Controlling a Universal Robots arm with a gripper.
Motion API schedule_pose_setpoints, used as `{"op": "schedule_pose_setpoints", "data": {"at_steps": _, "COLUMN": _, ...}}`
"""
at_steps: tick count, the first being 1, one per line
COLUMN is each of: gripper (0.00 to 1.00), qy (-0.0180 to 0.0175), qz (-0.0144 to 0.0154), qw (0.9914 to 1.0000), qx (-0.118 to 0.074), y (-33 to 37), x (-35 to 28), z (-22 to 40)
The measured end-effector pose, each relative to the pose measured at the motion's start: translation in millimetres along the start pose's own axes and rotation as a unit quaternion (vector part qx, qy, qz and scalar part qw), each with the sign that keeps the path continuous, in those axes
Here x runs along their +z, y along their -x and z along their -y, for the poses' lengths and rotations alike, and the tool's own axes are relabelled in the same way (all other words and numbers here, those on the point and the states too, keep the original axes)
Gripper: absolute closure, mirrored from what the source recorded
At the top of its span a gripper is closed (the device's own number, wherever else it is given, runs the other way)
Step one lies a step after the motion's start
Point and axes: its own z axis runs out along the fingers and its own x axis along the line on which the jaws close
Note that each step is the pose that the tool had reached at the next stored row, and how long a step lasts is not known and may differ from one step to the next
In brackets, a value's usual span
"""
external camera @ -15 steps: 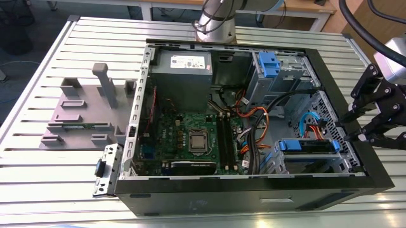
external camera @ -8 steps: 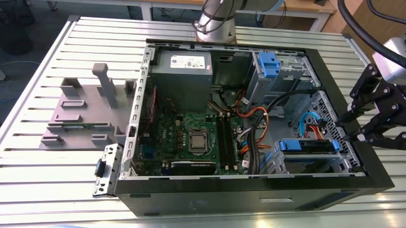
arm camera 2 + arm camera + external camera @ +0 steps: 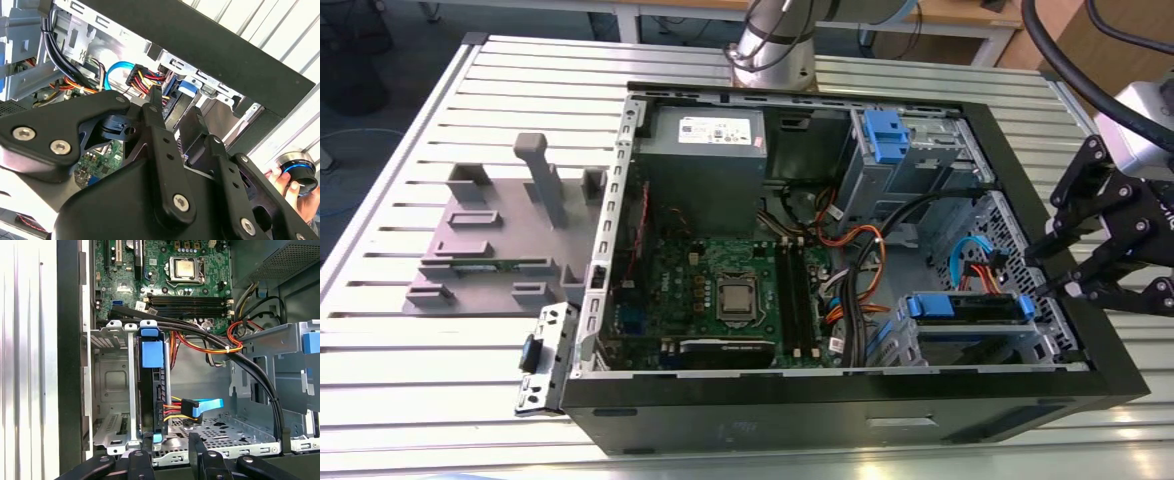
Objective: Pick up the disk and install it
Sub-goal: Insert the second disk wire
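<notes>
An open computer case is seen lying on its side on a slatted metal worktop, with the green circuit board exposed inside and a grey power-supply box at the far end. The disk is found standing on edge in a metal drive cage near the case wall at the exterior view's right, its blue bracket facing outward; in the exterior view the same blue bracket is seen at the cage. A bundle of red, yellow and black wires and a flat blue cable are loose beside the disk. The gripper is held just outside the case wall, level with the disk. In the first wrist view the black fingers are seen spread apart, one tip just below the disk's edge and the other set off beside the connector; nothing is gripped between them, and whether the disk is touched cannot be told. In the second wrist view the fingers are pointed into the case toward the cage. A grey plastic stand with upright posts is placed on the worktop beside the case. A person's hand holding a round black device is visible beyond the case.
</notes>
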Motion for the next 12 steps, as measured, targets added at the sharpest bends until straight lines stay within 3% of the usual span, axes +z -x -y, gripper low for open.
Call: {"op": "schedule_pose_setpoints", "data": {"at_steps": 12, "gripper": 0.58, "qy": 0.0000, "qz": 0.0001, "qw": 1.00000, "qx": 0.000, "y": 4.0, "x": 1.1, "z": -0.2}}
